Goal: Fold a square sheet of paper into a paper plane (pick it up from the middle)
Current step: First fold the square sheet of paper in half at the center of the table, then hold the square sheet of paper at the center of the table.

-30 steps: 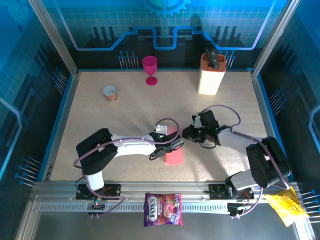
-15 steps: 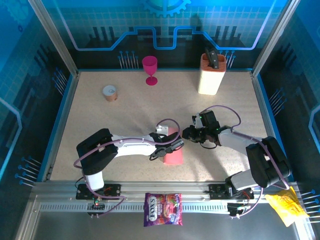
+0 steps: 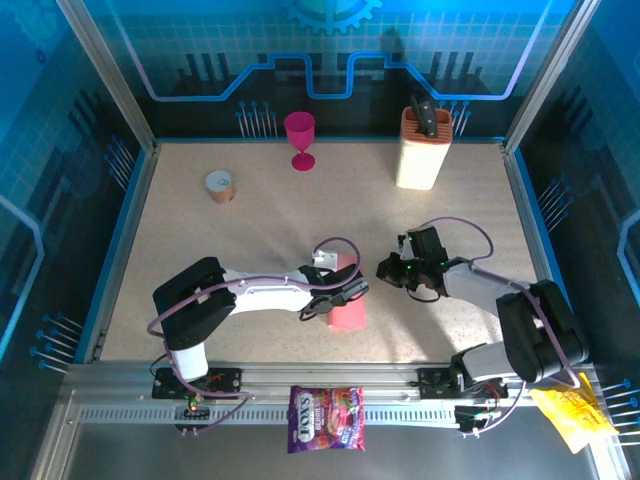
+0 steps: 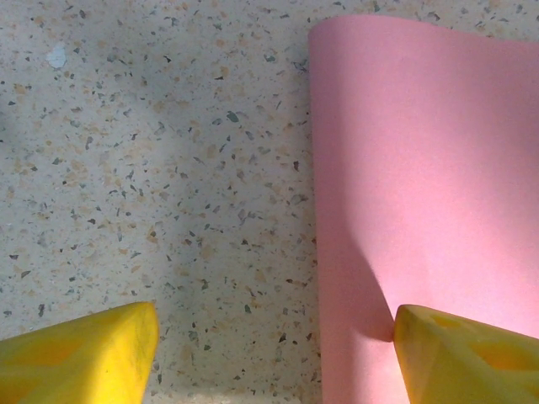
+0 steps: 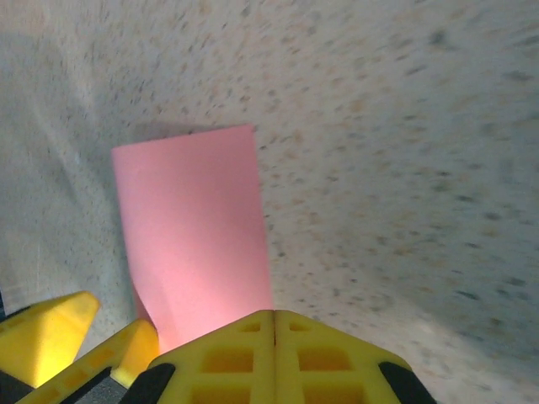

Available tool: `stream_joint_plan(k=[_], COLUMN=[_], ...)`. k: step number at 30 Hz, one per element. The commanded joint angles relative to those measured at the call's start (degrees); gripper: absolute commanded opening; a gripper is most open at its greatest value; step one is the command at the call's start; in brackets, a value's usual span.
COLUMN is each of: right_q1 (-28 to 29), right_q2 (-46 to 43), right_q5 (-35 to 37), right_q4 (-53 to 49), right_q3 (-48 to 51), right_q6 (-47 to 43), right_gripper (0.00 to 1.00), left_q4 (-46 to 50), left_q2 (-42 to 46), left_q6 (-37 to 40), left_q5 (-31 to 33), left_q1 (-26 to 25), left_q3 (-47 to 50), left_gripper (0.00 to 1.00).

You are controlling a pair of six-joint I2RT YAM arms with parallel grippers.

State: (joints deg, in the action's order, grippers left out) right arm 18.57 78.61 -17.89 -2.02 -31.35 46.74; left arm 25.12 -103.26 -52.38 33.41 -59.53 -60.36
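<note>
The salmon-pink paper (image 3: 350,315) lies on the speckled table as a narrow upright rectangle, apparently folded in half. My left gripper (image 3: 348,291) sits low over it and is open. In the left wrist view one yellow finger (image 4: 467,353) rests on the paper (image 4: 429,185), and the other (image 4: 84,353) is over bare table to the left of its edge. My right gripper (image 3: 384,269) is just right of the paper, apart from it. It is shut (image 5: 274,324) with nothing between its fingers and faces the paper (image 5: 189,227).
A magenta goblet (image 3: 300,135) and a cream knife block (image 3: 422,150) stand along the back edge, with a tape roll (image 3: 220,185) at back left. A purple candy bag (image 3: 326,418) and a yellow wrapper (image 3: 572,412) lie on the front rail.
My right gripper has drawn back a little to the right, away from the paper. The left arm and the paper have stayed put.
</note>
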Motion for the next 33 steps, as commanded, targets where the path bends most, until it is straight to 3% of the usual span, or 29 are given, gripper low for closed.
stream_joint_plan(k=[1, 10, 33], right_q1=[-2.7, -5.8, 0.9], right_q2=[-4.9, -9.3, 2.4], right_q5=[4.8, 1.3, -7.3], right_q4=[-0.9, -1.0, 6.1], right_q3=[2.5, 3.8, 0.2], right_q6=[3.3, 2.0, -1.1], right_gripper=[0.0, 0.0, 0.0], left_q4=[0.5, 0.2, 0.8], left_q2=[0.0, -0.2, -1.0], left_q6=[0.5, 0.4, -2.0], left_q5=[-0.1, 0.1, 1.0], left_q1=[-0.5, -0.5, -0.4], left_q3=[1.3, 1.6, -1.2], left_gripper=[0.75, 0.75, 0.77])
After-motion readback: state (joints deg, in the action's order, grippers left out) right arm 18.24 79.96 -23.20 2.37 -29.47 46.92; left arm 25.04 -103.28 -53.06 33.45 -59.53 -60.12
